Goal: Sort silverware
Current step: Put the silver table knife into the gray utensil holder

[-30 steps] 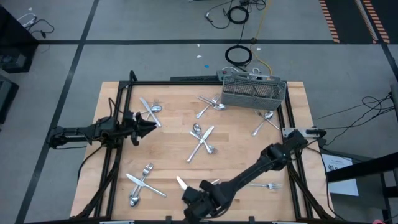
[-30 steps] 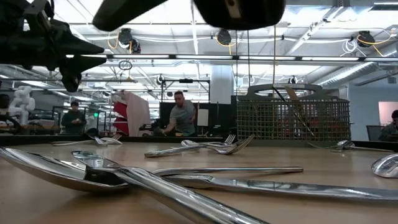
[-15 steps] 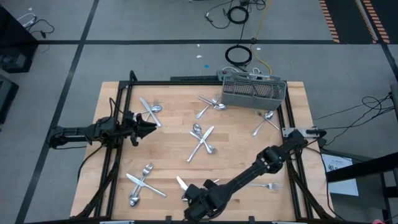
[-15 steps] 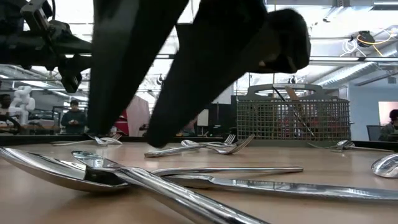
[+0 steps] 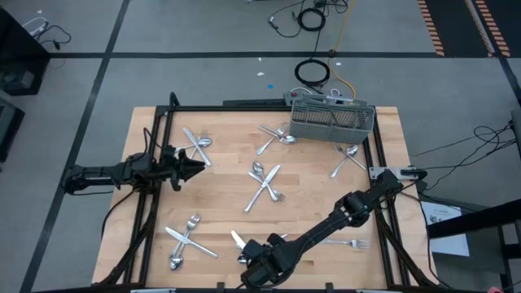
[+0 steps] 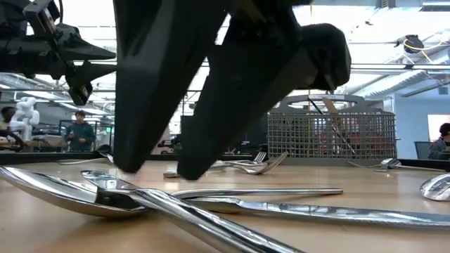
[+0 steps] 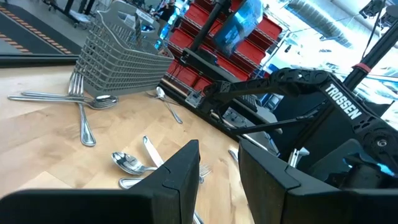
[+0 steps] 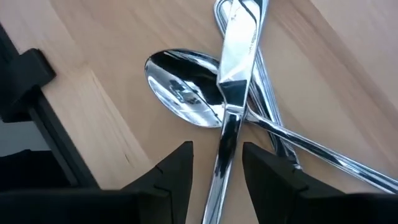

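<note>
Several small heaps of silverware (image 5: 264, 183) are spread over the tabletop (image 5: 228, 207), and a mesh basket (image 5: 330, 120) lies at its far edge with a few pieces already seen standing in it. The step in hand is judged to be a pick from the heap at the near edge, where a knife (image 8: 231, 93) lies crossed over a spoon (image 8: 183, 93). The right gripper (image 5: 244, 259) is lowered over that heap, its jaws held apart with the knife's handle lying between them; nothing is gripped yet. The left gripper (image 5: 195, 168) is held above the tabletop's left side, near another crossed heap (image 5: 197, 145), with its jaws standing partly apart and empty.

For the next move, a further descent to the wood and a closing on the knife alone would be called for. The knife is thin, slick and flat, so a slip is likely, and the spoon beneath could be dragged along.
</note>
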Controlling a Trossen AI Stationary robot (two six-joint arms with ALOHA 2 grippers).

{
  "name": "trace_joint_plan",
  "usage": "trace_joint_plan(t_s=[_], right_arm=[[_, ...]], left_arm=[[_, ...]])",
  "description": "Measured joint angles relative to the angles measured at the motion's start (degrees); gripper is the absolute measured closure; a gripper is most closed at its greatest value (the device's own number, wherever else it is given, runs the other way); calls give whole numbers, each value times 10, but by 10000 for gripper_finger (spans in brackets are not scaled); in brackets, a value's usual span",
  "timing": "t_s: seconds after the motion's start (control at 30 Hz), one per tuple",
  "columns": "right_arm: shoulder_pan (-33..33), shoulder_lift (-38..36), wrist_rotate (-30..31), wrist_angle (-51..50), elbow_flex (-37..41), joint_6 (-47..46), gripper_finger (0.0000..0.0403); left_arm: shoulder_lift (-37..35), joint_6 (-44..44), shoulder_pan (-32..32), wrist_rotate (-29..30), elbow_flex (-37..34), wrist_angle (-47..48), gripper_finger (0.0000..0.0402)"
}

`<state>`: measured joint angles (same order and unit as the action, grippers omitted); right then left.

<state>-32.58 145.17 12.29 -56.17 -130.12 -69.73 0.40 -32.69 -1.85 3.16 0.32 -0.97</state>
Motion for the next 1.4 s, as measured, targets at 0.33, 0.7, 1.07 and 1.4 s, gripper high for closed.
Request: trace_joint_plan(t_s=[0.33,0.7,1.07,1.4], right_arm=[[-1,28,3,1,-2,-7,276],[-1,30,6,-14,-2,-9,389],[-1,29,10,-14,-20,-46,386],[1,-50,118,-25,-34,-23,388]], left_arm=[[1,0,0,-1,0,1,281],[1,5,0,0,0,2,281],[1,5,0,0,0,2,281],[1,5,0,0,0,2,281]])
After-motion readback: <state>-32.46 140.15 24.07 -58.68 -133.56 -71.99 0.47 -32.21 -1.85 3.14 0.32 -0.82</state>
